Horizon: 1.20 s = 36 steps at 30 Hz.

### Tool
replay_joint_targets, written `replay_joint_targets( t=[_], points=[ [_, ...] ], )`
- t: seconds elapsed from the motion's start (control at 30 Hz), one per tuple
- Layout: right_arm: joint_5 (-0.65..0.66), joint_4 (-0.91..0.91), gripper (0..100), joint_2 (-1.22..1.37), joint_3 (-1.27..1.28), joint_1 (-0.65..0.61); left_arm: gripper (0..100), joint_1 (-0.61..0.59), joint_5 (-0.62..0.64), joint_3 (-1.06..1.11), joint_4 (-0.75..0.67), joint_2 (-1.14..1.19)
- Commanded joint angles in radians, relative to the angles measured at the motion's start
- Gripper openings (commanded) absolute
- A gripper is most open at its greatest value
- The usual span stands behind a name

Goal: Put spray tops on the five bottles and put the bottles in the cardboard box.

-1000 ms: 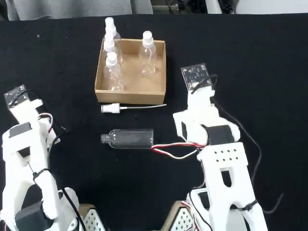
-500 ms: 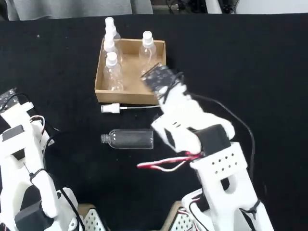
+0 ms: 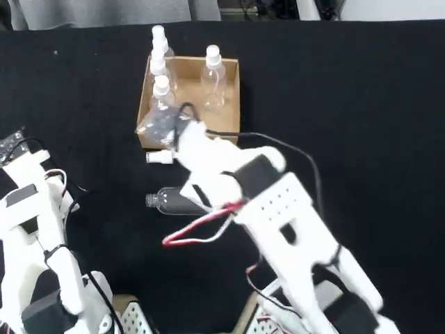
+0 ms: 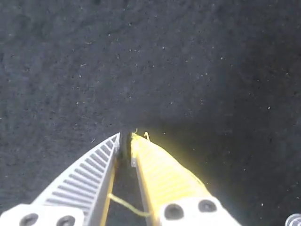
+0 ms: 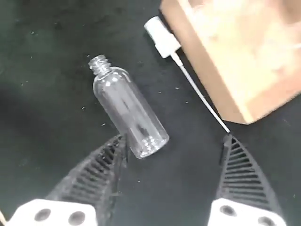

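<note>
Your high camera looks steeply down over the tabletop [image 3: 348, 83] from behind the arms. The left wrist camera hangs close over it, looking past the left claw [image 4: 125, 137]. The right wrist camera, also near, shares the bottle [image 5: 127, 110] and cardboard box [image 5: 225, 52] with the high one

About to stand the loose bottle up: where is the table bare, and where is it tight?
Bare: the black cloth right of the box, and the strip between box and left arm. Crowded: in front of the box, where the spray top, the lying bottle and the right hand sit.
</note>
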Motion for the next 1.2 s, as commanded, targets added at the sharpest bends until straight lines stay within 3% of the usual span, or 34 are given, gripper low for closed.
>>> replay_joint_targets(
  t=[0.0, 0.37, 0.77, 1.17],
  points=[
    [0.006, 0.003, 27.6, 0.065, -0.09, -0.051, 3, -0.05, 0.011, -0.015, -0.023, -0.04],
    [0.009, 0.005, 27.6, 0.272, -0.199, -0.114, 3, -0.058, 0.012, -0.015, -0.025, -0.04],
    [0.133, 0.003, 27.6, 0.427, -0.217, -0.201, 3, -0.058, 0.012, -0.015, -0.025, -0.04],
    [0.189, -0.003, 27.6, 0.529, -0.242, -0.207, 3, -0.058, 0.012, -0.015, -0.025, -0.04]
  ],
)
